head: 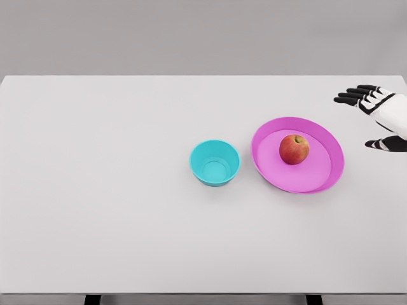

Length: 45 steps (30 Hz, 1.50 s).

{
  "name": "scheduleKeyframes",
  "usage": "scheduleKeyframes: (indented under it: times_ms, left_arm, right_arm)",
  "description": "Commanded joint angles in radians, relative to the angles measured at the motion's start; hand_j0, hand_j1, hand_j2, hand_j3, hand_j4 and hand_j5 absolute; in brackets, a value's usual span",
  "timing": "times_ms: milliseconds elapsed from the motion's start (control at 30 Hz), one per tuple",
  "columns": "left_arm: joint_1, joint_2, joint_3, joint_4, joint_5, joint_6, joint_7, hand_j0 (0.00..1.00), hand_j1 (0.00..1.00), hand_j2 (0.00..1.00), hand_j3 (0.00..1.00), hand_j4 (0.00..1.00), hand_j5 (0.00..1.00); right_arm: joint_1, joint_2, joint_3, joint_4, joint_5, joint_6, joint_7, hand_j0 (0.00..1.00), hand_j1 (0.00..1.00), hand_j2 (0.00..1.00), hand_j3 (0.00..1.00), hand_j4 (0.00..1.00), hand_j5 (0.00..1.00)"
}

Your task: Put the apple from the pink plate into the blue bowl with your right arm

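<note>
White right robot hand (376,114) spread open, empty, beside pink plate (318,181).

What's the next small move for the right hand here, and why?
Probably bring the right hand leftward and down over the red apple. The apple sits on the round pink plate, untouched, and the hand hovers off the plate's right edge with fingers spread, holding nothing. The small blue bowl beside the plate is empty.

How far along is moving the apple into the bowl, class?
Nothing is done yet: the round red apple sits on the pink plate, and the blue bowl is empty. The right hand hovers open at the table's right edge. Grasping, carrying and dropping remain.
</note>
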Motion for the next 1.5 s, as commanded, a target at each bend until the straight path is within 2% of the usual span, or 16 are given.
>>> scheduleKeyframes:
  times_ms: [0, 200, 233, 267, 300, 400, 433, 533, 567, 667, 733, 1000, 1133, 1200, 1300, 1467]
  left_arm:
    - [0.0, 0.0, 0.0, 0.0, 0.0, 0.0, 0.0, 1.0, 1.0, 1.0, 1.0, 1.0, 1.0]
    - [0.0, 0.0, 0.0, 0.001, 0.0, 0.0, 0.0, 1.0, 1.0, 1.0, 1.0, 1.0, 1.0]
    - [0.0, 0.0, 0.0, 0.001, 0.0, 0.0, 0.0, 1.0, 1.0, 1.0, 1.0, 1.0, 1.0]
    - [0.0, 0.0, -0.001, 0.0, 0.0, 0.0, 0.0, 1.0, 1.0, 1.0, 1.0, 1.0, 1.0]
    - [0.0, 0.0, -0.001, 0.001, 0.0, 0.0, 0.0, 1.0, 1.0, 1.0, 1.0, 1.0, 1.0]
    - [0.0, 0.0, 0.0, 0.0, 0.0, 0.0, 0.0, 1.0, 1.0, 1.0, 1.0, 1.0, 1.0]
    - [0.0, 0.0, 0.0, 0.0, 0.0, 0.0, 0.0, 1.0, 1.0, 1.0, 1.0, 1.0, 1.0]
    - [0.0, 0.0, 0.0, 0.001, 0.0, 0.0, 0.0, 1.0, 1.0, 1.0, 1.0, 1.0, 1.0]
    - [0.0, 0.0, -0.001, 0.0, 0.0, 0.0, 0.0, 1.0, 1.0, 1.0, 1.0, 1.0, 1.0]
    - [0.0, 0.0, -0.001, 0.001, 0.0, 0.0, 0.0, 1.0, 1.0, 1.0, 1.0, 1.0, 1.0]
    - [0.0, 0.0, -0.001, 0.0, 0.0, 0.0, 0.0, 1.0, 1.0, 1.0, 1.0, 1.0, 1.0]
    - [0.0, 0.0, 0.0, 0.0, 0.0, 0.0, 0.0, 1.0, 1.0, 1.0, 1.0, 1.0, 1.0]
    - [0.0, 0.0, -0.001, 0.0, 0.0, 0.0, 0.0, 1.0, 1.0, 1.0, 1.0, 1.0, 1.0]
    - [0.0, 0.0, 0.0, 0.0, 0.0, 0.0, 0.0, 1.0, 1.0, 1.0, 1.0, 1.0, 1.0]
    - [0.0, 0.0, 0.0, 0.0, 0.0, 0.0, 0.0, 1.0, 1.0, 1.0, 1.0, 1.0, 1.0]
    - [0.0, 0.0, 0.0, 0.0, 0.0, 0.0, 0.0, 1.0, 1.0, 1.0, 1.0, 1.0, 1.0]
  right_arm:
    - [0.0, 0.0, 0.005, 0.0, -0.007, 0.001, 0.0, 1.0, 1.0, 1.0, 1.0, 1.0, 1.0]
    - [0.0, -0.01, 0.007, 0.041, -0.017, 0.001, -0.01, 1.0, 1.0, 1.0, 1.0, 1.0, 1.0]
    - [-0.002, -0.007, 0.014, 0.047, -0.007, 0.001, 0.015, 1.0, 1.0, 1.0, 1.0, 1.0, 1.0]
    - [-0.003, -0.003, 0.017, 0.047, -0.005, 0.001, 0.076, 1.0, 1.0, 1.0, 1.0, 1.0, 1.0]
    - [-0.02, 0.002, 0.019, 0.049, -0.008, 0.001, 0.194, 1.0, 1.0, 1.0, 1.0, 1.0, 1.0]
    - [-0.109, 0.025, 0.022, 0.047, -0.014, 0.001, 0.459, 1.0, 1.0, 1.0, 1.0, 1.0, 1.0]
    - [-0.14, 0.04, 0.022, 0.049, -0.016, 0.001, 0.517, 1.0, 1.0, 1.0, 1.0, 1.0, 1.0]
    - [-0.175, 0.062, 0.033, 0.054, -0.016, 0.001, 0.517, 1.0, 1.0, 1.0, 1.0, 1.0, 1.0]
    - [-0.219, 0.071, 0.092, 0.067, -0.017, 0.001, 0.517, 1.0, 1.0, 1.0, 1.0, 1.0, 1.0]
    - [-0.394, 0.145, 0.267, 0.205, -0.019, 0.001, 0.517, 1.0, 1.0, 1.0, 1.0, 1.0, 1.0]
    - [-0.413, 0.16, 0.287, 0.235, -0.019, 0.001, 0.517, 1.0, 1.0, 1.0, 1.0, 1.0, 1.0]
    - [-0.465, 0.181, 0.315, 0.227, -0.014, 0.001, 0.517, 1.0, 1.0, 1.0, 1.0, 1.0, 1.0]
    - [-0.497, 0.237, 0.398, 0.236, -0.01, 0.001, 0.517, 1.0, 1.0, 1.0, 1.0, 1.0, 1.0]
    - [-0.499, 0.237, 0.405, 0.242, -0.008, 0.001, 0.517, 1.0, 1.0, 1.0, 1.0, 1.0, 1.0]
    - [-0.5, 0.251, 0.412, 0.291, -0.008, 0.001, 0.517, 1.0, 1.0, 1.0, 1.0, 1.0, 1.0]
    - [-0.502, 0.26, 0.43, 0.296, -0.007, 0.001, 0.517, 1.0, 1.0, 1.0, 1.0, 1.0, 1.0]
